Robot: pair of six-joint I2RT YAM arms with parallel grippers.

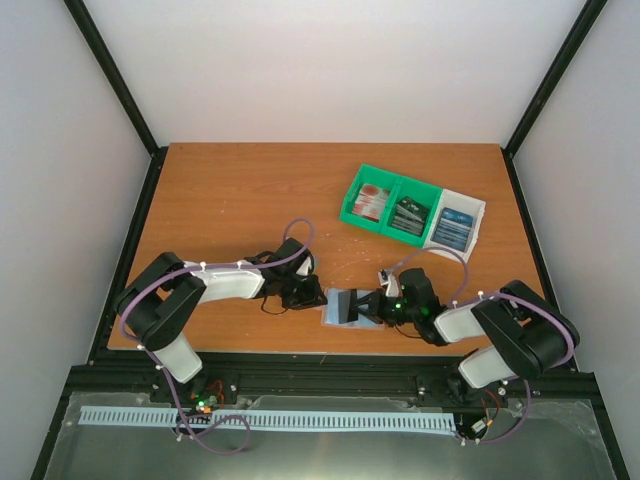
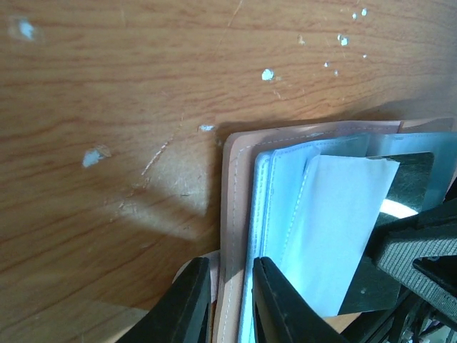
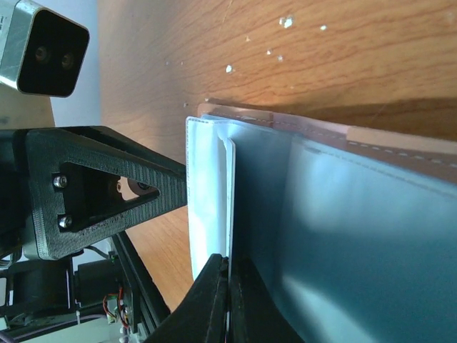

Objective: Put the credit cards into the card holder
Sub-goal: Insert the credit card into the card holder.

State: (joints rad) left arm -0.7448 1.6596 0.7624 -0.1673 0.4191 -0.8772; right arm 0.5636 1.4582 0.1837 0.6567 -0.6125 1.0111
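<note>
Top view: your card holder [image 1: 343, 306] lies low centre, held between the left gripper [image 1: 312, 296] and right gripper [image 1: 376, 306]. The credit cards [image 1: 408, 213] sit upper right in the tray [image 1: 348, 205].

Left wrist: at the bottom, its fingers [image 2: 189, 300] clench the holder's tan-pink edge.

Right wrist: at the bottom, its fingers [image 3: 211, 300] pinch a pale inner leaf.

You're spreading it open, I judge. Next, free one gripper to fetch a card.

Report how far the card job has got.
Done: card holder lies open, left gripper pinching its edge. In hand: right gripper holds a pale inner leaf. Remaining: card stacks in the tray; a dark card already inside can be seen.
</note>
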